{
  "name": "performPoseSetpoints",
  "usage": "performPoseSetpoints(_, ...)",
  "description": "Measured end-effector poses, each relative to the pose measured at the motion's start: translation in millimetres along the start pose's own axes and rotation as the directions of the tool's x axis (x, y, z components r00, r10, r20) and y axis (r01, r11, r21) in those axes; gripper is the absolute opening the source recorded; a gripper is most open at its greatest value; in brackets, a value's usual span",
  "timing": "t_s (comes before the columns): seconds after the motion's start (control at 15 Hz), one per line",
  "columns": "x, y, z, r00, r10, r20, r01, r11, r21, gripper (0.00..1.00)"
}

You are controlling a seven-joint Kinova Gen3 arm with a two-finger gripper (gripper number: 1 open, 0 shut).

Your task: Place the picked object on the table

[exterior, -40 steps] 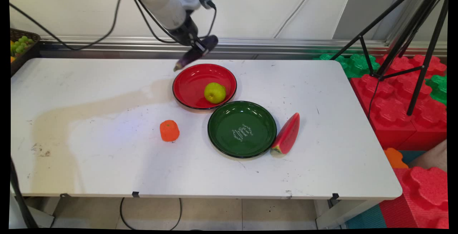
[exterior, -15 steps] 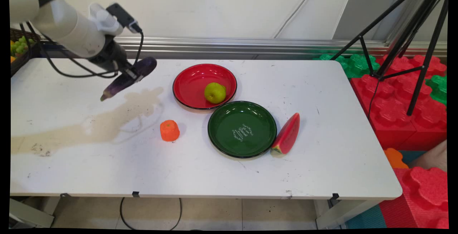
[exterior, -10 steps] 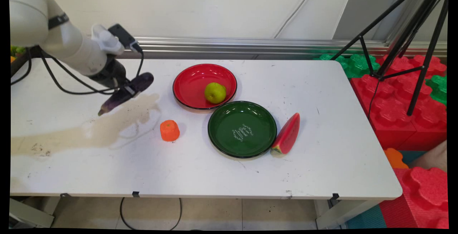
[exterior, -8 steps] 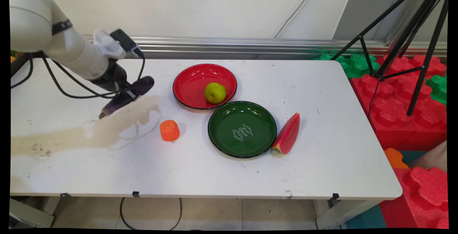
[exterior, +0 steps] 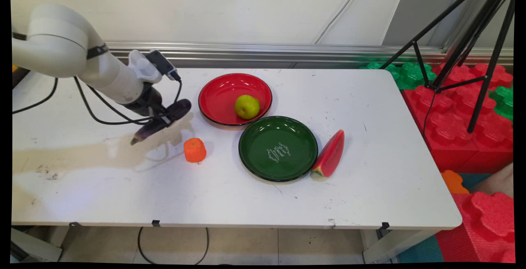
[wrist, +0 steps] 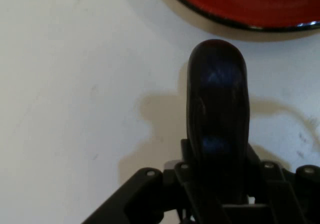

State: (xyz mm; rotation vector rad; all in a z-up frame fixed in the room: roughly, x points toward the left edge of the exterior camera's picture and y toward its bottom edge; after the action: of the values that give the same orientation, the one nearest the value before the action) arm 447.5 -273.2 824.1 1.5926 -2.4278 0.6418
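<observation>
Gripper [exterior: 161, 117] is clenching 1 dark purple eggplant [exterior: 161, 121] across its middle, carrying it tilted above the white table [exterior: 370, 170]: rounded end raised toward the red plate [exterior: 218, 92], stem end pointing down-left. In the hand view the eggplant [wrist: 216, 99] is jutting out from between the fingers [wrist: 190, 184], its round tip sitting just short of the red plate's rim [wrist: 240, 24].

An orange toy fruit [exterior: 194, 150] is standing on the table near the eggplant, nearer the camera and apart from it. A green apple [exterior: 247, 106] is lying in the red plate. 1 green plate [exterior: 263, 166] is touching the red one, and a watermelon slice [exterior: 329, 155] is leaning against its right rim.
</observation>
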Motion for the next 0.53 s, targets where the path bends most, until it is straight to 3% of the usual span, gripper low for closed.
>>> performPoseSetpoints(0.53, 6, 6, 23, 0.998, 0.047, -0.035, -0.048, 0.998, -0.045, 0.00)
